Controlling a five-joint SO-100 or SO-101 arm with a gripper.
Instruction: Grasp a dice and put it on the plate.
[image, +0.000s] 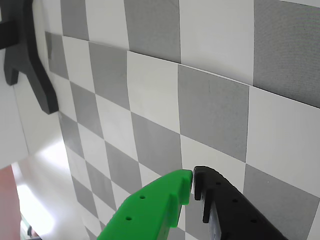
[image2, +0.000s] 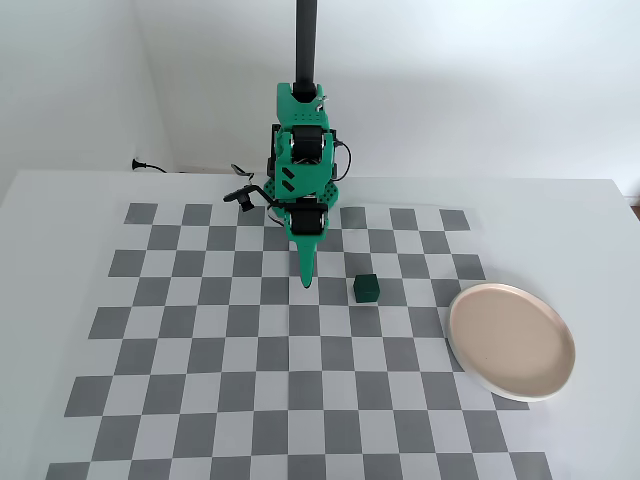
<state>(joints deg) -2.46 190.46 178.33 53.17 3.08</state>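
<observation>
On the checkered tabletop (image2: 200, 330), in the fixed view, stood one green arm (image2: 300, 170) at the far edge, folded over so that its fingers (image2: 306, 278) pointed down toward the squares. Fingers pressed together: the wrist view showed one green finger (image: 160, 200) and one black finger (image: 225, 205) with tips touching at (image: 193, 181), nothing between them. Counted two fingers, no object pinched.

One dice (image2: 367, 289), small and dark green, sat on the tabletop just to the right of the fingertips in the fixed view, near them but apart. It rested flat, one face up. It was not seen in the wrist view; grey and white squares filled most of that picture beyond the fingertips.

One plate (image2: 470, 360), round, beige-pink with a paler rim, lay further right of the fingers and nearer the camera, well apart from them. The dice stood between fingers and plate, closer to the fingers, clear of the plate's rim. Plate held nothing.

One black post (image2: 305, 40) rose behind the arm. One dark forked piece (image: 30, 60) showed at the upper left of the wrist view; what it was could not be told. One small black item (image2: 242, 197) sat left of the arm's base, too small to identify.
</observation>
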